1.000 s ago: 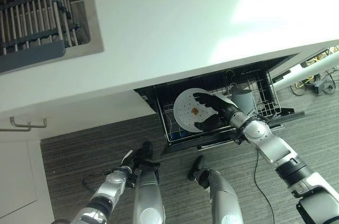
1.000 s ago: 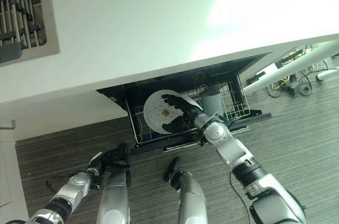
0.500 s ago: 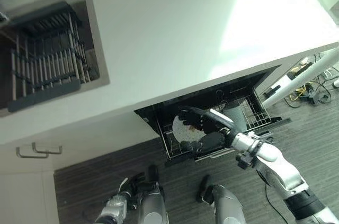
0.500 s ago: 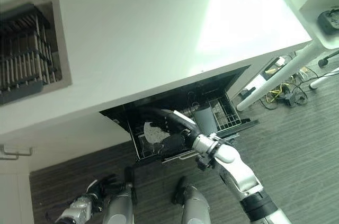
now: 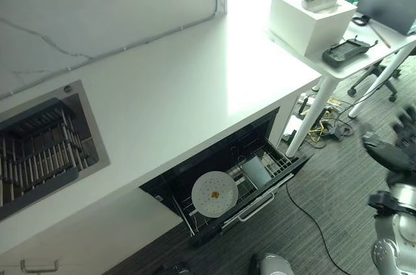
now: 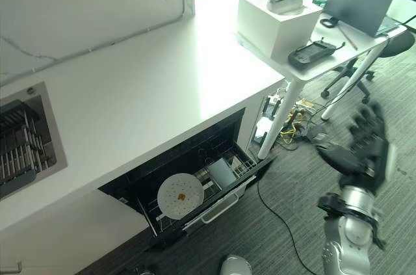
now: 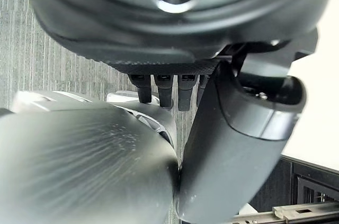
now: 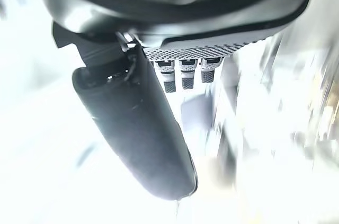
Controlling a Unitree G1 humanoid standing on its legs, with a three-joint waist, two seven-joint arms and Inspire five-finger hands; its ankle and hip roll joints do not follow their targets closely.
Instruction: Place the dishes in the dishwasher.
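Plate point(image 5: 214, 194): white, round, with a small orange-brown speck near its middle; lies nearly flat, face up, in the rack point(image 5: 263, 163) of the open dishwasher drawer point(image 5: 244, 205) under the white counter point(image 5: 162, 93).
Cup point(image 5: 255, 171): grey, in the same rack just beside the plate, toward the drawer's far end.
Right hand point(image 6: 356, 147): raised over the floor, well apart from the drawer, fingers spread and straight, holding nothing.
Left hand point(image 7: 175, 89): seen from its wrist camera, fingers extended and relaxed, nothing between them.
Handling, plate: judged stiff and brittle, likely ceramic or hard plastic; smooth glaze would be slippery; moderate weight for its size. A knock against the wire tines could chip it.
Where to hold: by the rim, thumb on one face and fingers on the other; the upper face and most of the rim are clear of the rack.
Handling, cup: judged light and rigid; grasp round the wall.
Sink point(image 5: 39, 151): holds a dark drying rack at the counter's far left; no dishes can be made out in it.
Task stage: plate appears set; drawer open.
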